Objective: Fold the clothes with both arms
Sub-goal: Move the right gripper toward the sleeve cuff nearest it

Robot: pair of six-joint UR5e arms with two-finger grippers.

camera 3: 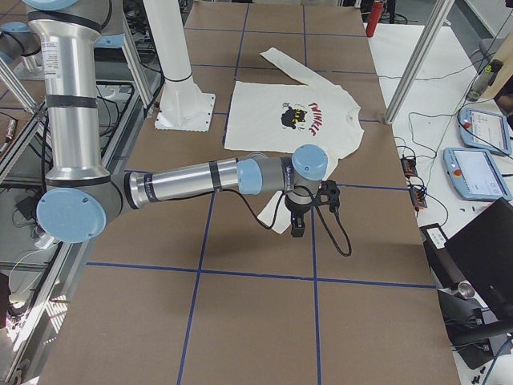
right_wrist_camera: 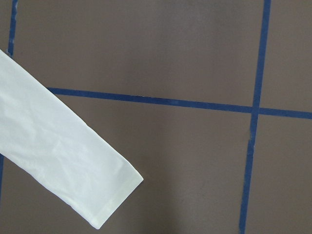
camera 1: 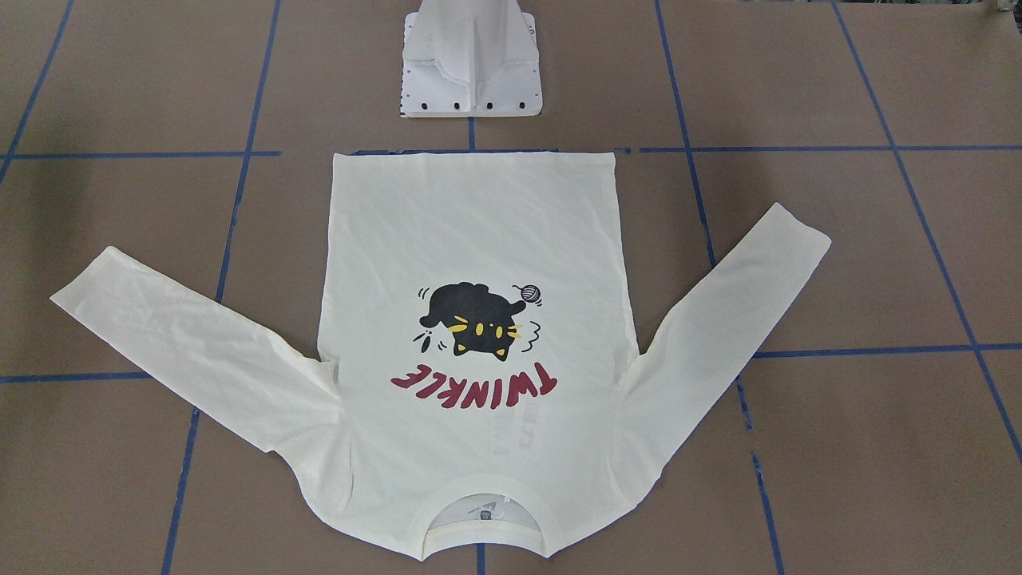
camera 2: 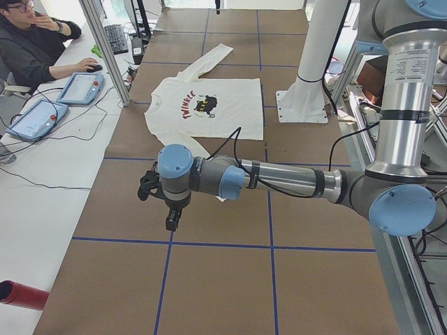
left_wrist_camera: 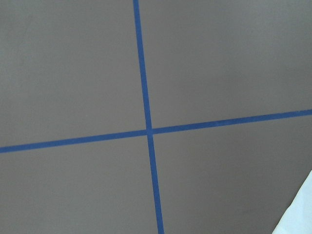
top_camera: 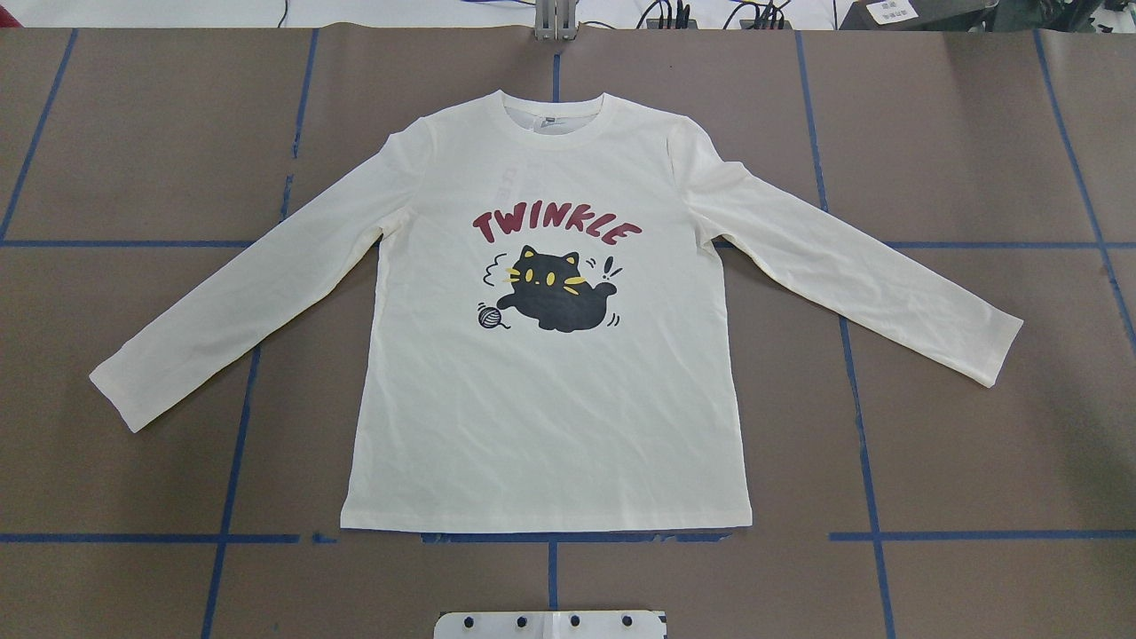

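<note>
The left pincer (camera 2: 172, 220) and the right pincer (camera 3: 298, 227) each hang above bare counter (top_camera: 976, 133) near a cuff, touching nothing; whether their fingers are apart or together I cannot tell. The T-shirt (top_camera: 541, 399) lies flat, print up, mid-counter in the overhead view: neck at 12 o'clock, hem at 6, sleeves out to 8 and 4. It looks light and limp and will likely sag and crease, so pinching a cuff (right_wrist_camera: 114, 197) or a hem corner seems best. Blue tape (left_wrist_camera: 146, 131) grids the brown surface; a white pedestal (top_camera: 550, 624) stands at 6; a person (camera 2: 31, 42) sits at a side desk
</note>
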